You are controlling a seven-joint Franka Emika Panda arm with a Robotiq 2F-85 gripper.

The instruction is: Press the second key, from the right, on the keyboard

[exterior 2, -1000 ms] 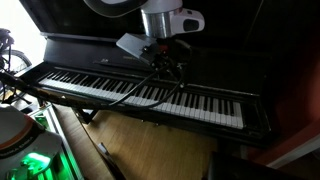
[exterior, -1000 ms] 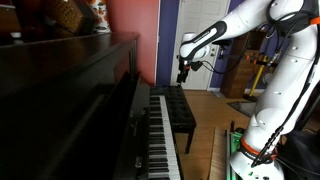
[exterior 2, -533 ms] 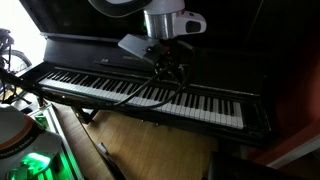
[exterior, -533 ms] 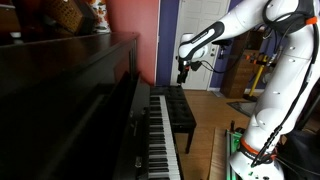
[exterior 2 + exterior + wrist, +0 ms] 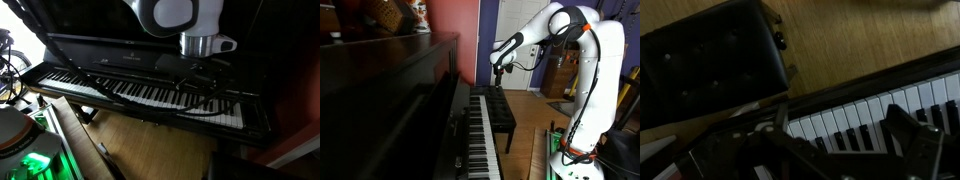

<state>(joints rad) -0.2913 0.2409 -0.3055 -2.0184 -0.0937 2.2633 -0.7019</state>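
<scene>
The keyboard (image 5: 480, 130) is a long row of white and black keys set in a dark glossy upright piano; it also shows in an exterior view (image 5: 130, 92) and in the wrist view (image 5: 860, 120). My gripper (image 5: 500, 76) hangs above the far end of the keys. In an exterior view (image 5: 207, 82) it is over the right part of the keyboard, a little short of the last keys. In the wrist view the gripper (image 5: 840, 150) has its dark fingers apart, with keys showing between them. It holds nothing.
A black padded bench (image 5: 502, 112) stands in front of the piano and shows in the wrist view (image 5: 710, 60). There is wooden floor (image 5: 150, 140) below the keys. My base with a green light (image 5: 30, 160) is nearby. Boxes (image 5: 390, 15) sit on top of the piano.
My arm has swung along the keyboard toward its right end. The gripper stays above the keys and is still empty.
</scene>
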